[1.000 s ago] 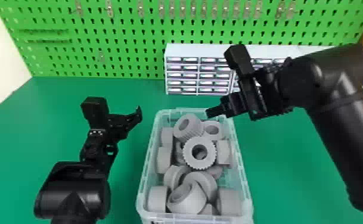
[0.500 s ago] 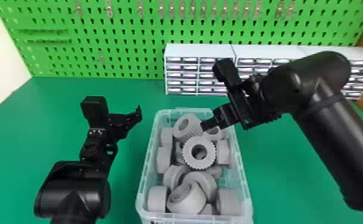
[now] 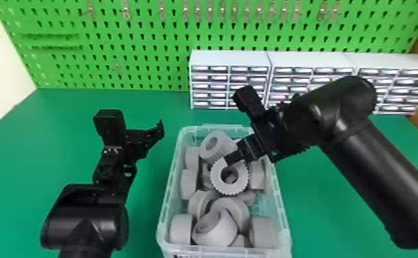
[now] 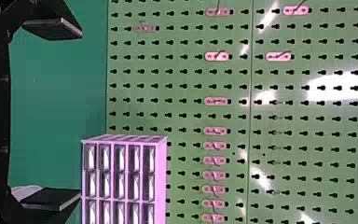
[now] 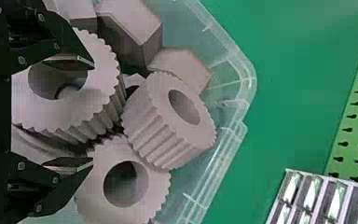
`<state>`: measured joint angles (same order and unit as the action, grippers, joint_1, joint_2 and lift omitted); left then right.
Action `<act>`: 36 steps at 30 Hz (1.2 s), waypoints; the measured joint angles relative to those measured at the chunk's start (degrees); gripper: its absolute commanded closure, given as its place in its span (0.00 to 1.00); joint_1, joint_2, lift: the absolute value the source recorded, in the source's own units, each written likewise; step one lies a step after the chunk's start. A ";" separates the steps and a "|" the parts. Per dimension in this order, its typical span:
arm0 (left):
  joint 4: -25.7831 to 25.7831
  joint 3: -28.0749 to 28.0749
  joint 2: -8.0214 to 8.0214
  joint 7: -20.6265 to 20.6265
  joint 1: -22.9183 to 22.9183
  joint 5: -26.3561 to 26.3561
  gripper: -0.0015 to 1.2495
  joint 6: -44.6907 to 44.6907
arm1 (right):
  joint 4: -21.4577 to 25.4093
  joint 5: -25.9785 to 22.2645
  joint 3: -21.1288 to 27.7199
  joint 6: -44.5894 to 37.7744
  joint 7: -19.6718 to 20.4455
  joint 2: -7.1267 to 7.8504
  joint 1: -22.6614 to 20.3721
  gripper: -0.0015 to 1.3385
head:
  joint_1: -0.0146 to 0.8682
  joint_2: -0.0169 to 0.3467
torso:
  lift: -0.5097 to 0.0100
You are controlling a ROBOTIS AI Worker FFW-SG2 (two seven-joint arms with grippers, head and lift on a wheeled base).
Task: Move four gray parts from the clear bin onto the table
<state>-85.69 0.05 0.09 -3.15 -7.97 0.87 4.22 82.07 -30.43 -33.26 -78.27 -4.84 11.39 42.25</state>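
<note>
The clear bin [image 3: 284, 219] holds several gray parts, among them a toothed ring [image 3: 230, 187] and a tilted gear [image 3: 215, 142] behind it. My right gripper [image 3: 230, 160] is over the bin, its tip at the ring's upper edge. In the right wrist view my right gripper [image 5: 93, 112] is open; one finger lies over the hole of the toothed ring [image 5: 93, 93], the other beside a second gear [image 5: 126, 184]. Left of the bin, my left gripper [image 3: 160, 130] is parked above the table [image 3: 12, 154]. The left wrist view has my left gripper [image 4: 81, 116] open, with nothing between its fingers.
White drawer cabinets [image 3: 230, 58] stand behind the bin, in front of the green pegboard [image 3: 142, 41]. The bin's left wall [image 3: 170, 192] is close to the left gripper.
My right gripper has moved left and nearer, down toward the toothed ring in the bin. The left arm and the gray parts look unchanged.
</note>
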 measured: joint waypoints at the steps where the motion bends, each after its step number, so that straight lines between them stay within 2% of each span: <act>1: 0.00 -0.05 0.00 0.04 -0.01 0.00 0.08 0.00 | -0.13 0.10 -0.17 0.15 -0.05 -0.03 0.01 0.39 | 0.80 0.24 | 0.88; 36: 0.00 0.03 0.13 0.17 -0.03 0.26 0.08 0.00 | -2.14 -0.30 -3.64 1.11 -0.96 0.07 0.45 0.39 | 0.80 0.24 | 0.88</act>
<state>-85.69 0.07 0.22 -2.98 -8.00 1.14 4.22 79.93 -30.73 -36.90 -77.16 -5.79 11.46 42.70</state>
